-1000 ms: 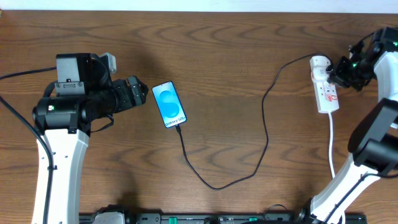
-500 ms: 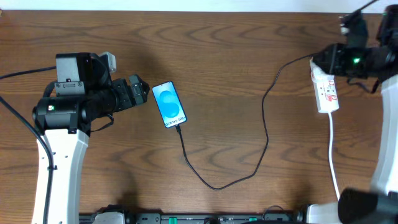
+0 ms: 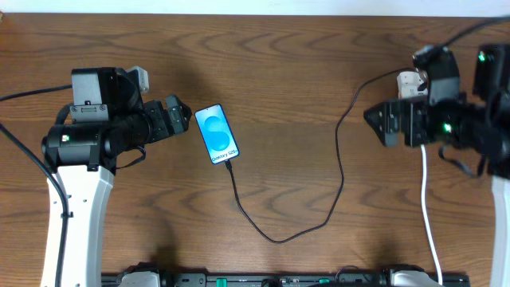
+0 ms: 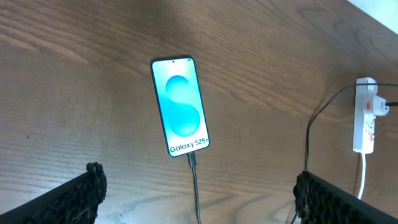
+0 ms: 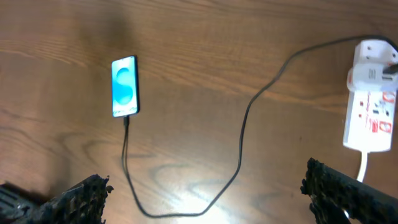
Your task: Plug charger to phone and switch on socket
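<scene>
Brown wood-grain table (image 3: 279, 56) carries everything. The left gripper (image 3: 179, 118) hovers with its fingers spread wide and nothing between them. Just ahead of its fingertips lies the phone (image 3: 217, 134), flat and face up with its blue screen lit, near the fingers but not touching them.

From the phone's lower edge, the edge closest to that gripper's wrist camera, the charger (image 3: 343, 171) runs off. Its plug tip looks seated in the port. The black cable sags in a loose loop, then climbs towards the right gripper (image 3: 376, 126), whose fingers also stand wide apart, holding nothing.

The socket (image 5: 373, 99) sits ahead and to the right of those fingers in the wrist view. Overhead, the arm covers most of it. The cable enters at its rounded end, and the white cord (image 3: 429, 215) trails back beneath the arm. Red marks show on the strip, but I cannot tell whether a switch is on.

My judgement is that the risks are snags. The right arm hangs over both cord and cable, and catching either could drag the strip or tug the plug out of the phone. A careless left finger could slide the phone.
</scene>
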Controlling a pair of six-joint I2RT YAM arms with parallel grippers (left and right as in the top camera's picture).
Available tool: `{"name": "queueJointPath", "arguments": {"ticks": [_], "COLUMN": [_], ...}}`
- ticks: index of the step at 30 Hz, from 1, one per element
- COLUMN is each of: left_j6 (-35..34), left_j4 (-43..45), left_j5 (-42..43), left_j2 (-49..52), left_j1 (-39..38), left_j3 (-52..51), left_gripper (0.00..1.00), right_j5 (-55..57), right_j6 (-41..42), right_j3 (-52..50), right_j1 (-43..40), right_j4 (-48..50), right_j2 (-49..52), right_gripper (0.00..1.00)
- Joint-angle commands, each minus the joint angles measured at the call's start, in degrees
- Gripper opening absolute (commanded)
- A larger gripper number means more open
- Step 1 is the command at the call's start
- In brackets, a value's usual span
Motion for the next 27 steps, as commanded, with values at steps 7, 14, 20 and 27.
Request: {"name": "queueJointPath", "arguments": {"ticks": [7, 14, 20, 27], "left_j6": [-0.1, -0.1, -0.1, -0.1], "left_j4": [-0.2, -0.2, -0.2, -0.2], "left_j5": [-0.3, -0.3, -0.3, -0.3], "left_j2": [0.2, 0.2, 0.2, 0.2], "left_j1": [0.2, 0.2, 0.2, 0.2], "left_j3": [0.2, 0.2, 0.2, 0.2], "left_gripper": [0.98, 0.98, 0.98, 0.98], "right_j5": [7.3, 9.7, 12.6, 13.3], "right_j6": [-0.8, -1.4, -1.3, -1.3], "right_j3": [0.3, 0.3, -1.0, -16.2], "right_j1": [0.3, 0.3, 0.2, 0.2], "right_j4": [-6.7, -9.4, -5.2, 18.1], "right_j2": [-5.2, -5.3, -6.1, -14.5], "right_gripper": [0.99, 0.99, 0.99, 0.99]}}
